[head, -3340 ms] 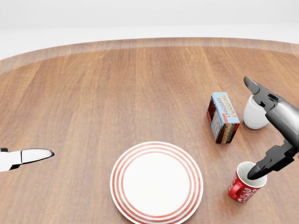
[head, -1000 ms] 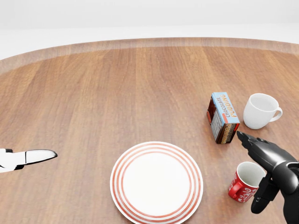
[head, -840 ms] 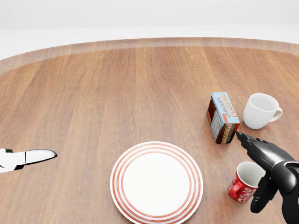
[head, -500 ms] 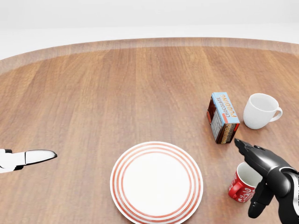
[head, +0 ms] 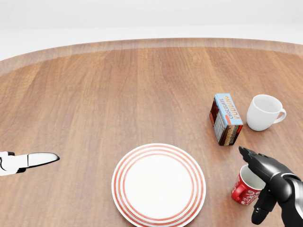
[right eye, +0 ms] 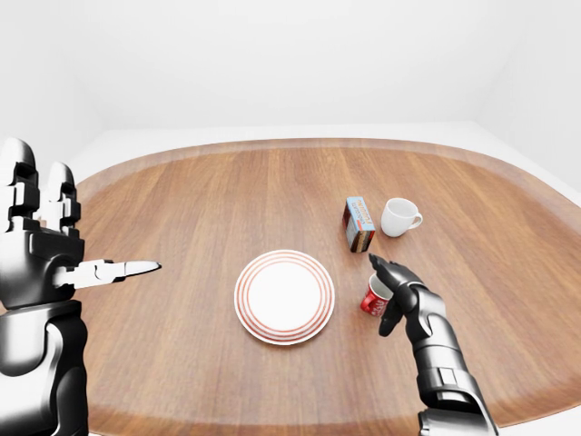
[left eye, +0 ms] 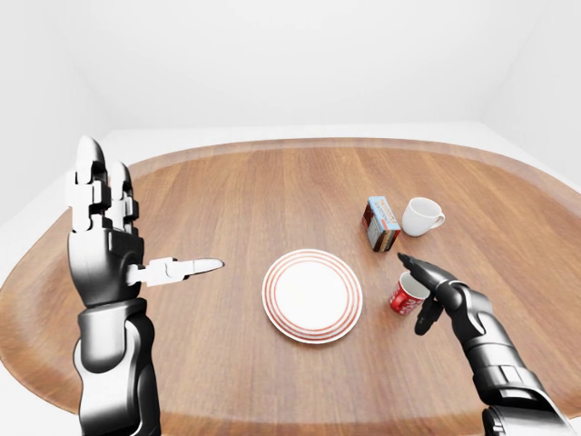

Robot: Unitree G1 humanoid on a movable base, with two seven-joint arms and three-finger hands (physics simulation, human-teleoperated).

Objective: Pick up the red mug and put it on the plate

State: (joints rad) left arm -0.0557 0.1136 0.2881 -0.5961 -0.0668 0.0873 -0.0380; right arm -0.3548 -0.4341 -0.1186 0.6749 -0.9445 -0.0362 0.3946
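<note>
Fingers of my right hand (head: 263,187) stand spread about the mug (head: 248,185), covering part of its rim, gripping nothing; the mug sits right of the plate (head: 158,185). My left hand (left eye: 104,245) is raised open, empty. Brown wooden table (left eye: 227,191), bare white room.

In the head view we see only one pale fingertip of the left hand (head: 35,160) at the picture's left edge, and the right hand (head: 265,182) is cut off at the bottom right corner. That right hand covers part of the red mug (head: 247,185), so we cannot tell whether any finger touches it. The lettering on the mug is too small for us to read.
</note>
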